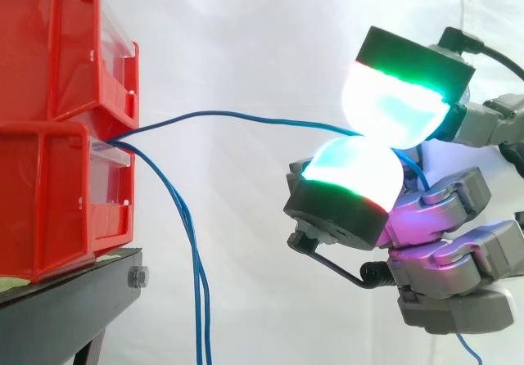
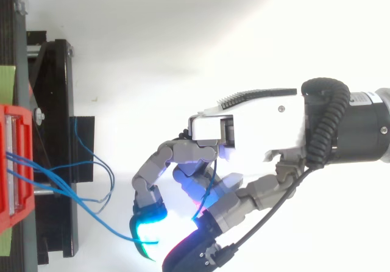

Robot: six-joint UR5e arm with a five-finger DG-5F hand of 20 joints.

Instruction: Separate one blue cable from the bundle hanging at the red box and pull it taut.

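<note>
Blue cable (image 1: 246,119) pinched between the hand's (image 2: 256,128) glowing pads (image 1: 393,111), well right of the red bins (image 1: 57,119).
Held clear of the hanging bundle (image 1: 199,299) to single it out; sags slightly, so likely not yet taut.

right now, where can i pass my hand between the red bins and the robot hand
Free: above the pinched blue cable, between the upper red bin and the robot hand; also below it, between the hanging cables and the robot hand. Crowded at the bin fronts, where cables bunch.
</note>
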